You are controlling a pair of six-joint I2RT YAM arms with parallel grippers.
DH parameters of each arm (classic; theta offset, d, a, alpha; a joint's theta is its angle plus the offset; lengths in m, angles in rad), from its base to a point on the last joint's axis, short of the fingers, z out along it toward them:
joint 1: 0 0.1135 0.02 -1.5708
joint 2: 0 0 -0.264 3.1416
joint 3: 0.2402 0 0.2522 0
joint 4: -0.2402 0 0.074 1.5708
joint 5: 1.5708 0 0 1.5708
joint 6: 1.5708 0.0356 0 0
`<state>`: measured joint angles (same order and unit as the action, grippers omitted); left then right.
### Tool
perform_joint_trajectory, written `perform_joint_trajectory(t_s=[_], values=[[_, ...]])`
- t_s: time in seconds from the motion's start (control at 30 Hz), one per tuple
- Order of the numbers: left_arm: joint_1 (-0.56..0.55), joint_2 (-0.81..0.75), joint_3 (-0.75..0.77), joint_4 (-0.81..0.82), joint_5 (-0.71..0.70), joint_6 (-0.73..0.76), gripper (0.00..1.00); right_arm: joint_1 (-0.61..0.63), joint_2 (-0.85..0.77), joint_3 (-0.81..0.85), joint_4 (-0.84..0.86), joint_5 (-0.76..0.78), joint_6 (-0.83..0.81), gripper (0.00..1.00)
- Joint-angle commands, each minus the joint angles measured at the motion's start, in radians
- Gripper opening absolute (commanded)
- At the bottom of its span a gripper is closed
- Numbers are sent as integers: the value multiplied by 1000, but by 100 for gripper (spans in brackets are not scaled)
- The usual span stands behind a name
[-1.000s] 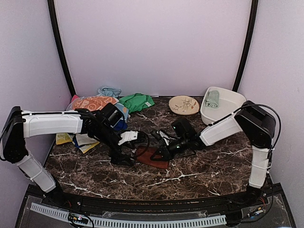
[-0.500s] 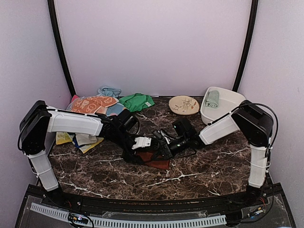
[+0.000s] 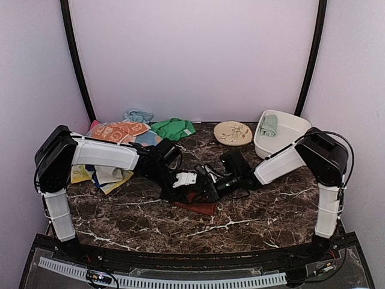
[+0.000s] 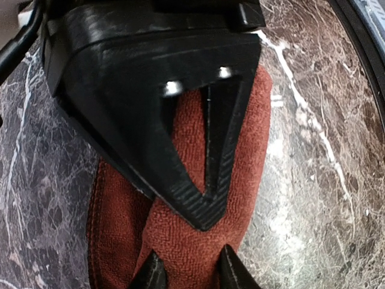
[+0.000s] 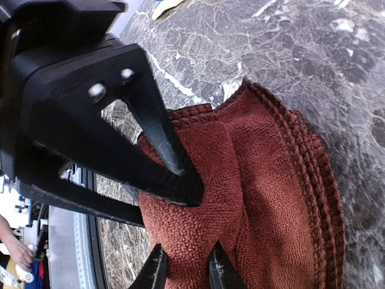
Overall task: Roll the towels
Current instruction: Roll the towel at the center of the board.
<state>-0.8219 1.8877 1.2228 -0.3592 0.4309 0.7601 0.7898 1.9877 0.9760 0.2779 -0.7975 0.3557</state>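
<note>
A dark maroon towel lies partly folded on the marble table, near the middle. Both grippers meet over it. In the left wrist view my left gripper is shut on a raised fold of the maroon towel, with the right gripper's black body just above it. In the right wrist view my right gripper pinches the same thick fold of the towel. From above, the left gripper and right gripper nearly touch. A pale mint-green towel lies rolled in the white basin.
A patterned plate sits at the back beside the basin. At the back left lies a heap of cloths: green, orange patterned, blue. A yellow and white cloth lies under the left arm.
My left arm has swung right onto the maroon towel and its jaws have closed on the fold. The right gripper has stayed on the towel, its jaws slightly wider.
</note>
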Motion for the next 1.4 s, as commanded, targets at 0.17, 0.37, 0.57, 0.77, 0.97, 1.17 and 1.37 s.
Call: perform_joint_trajectory(t_s=[0.17, 0.37, 0.57, 0.77, 0.97, 1.17, 1.37], values=[[5, 106, 102, -178, 98, -38, 13, -1, -204, -174, 94, 251, -84, 34], [6, 148, 120, -226, 124, -38, 13, -5, -302, -232, 69, 335, -145, 51], [7, 165, 130, -267, 171, -35, 13, -15, -499, -380, 127, 450, -180, 52], [9, 219, 198, -347, 213, -47, 13, -11, -797, -516, 146, 780, -185, 100], [13, 302, 298, -428, 234, -96, 12, -24, -951, -530, 49, 997, -67, 100], [13, 376, 363, -492, 184, -121, 9, 170, -930, -518, -26, 1037, -435, 100], [13, 405, 397, -518, 172, -127, 12, 522, -798, -480, -98, 1300, -711, 92]])
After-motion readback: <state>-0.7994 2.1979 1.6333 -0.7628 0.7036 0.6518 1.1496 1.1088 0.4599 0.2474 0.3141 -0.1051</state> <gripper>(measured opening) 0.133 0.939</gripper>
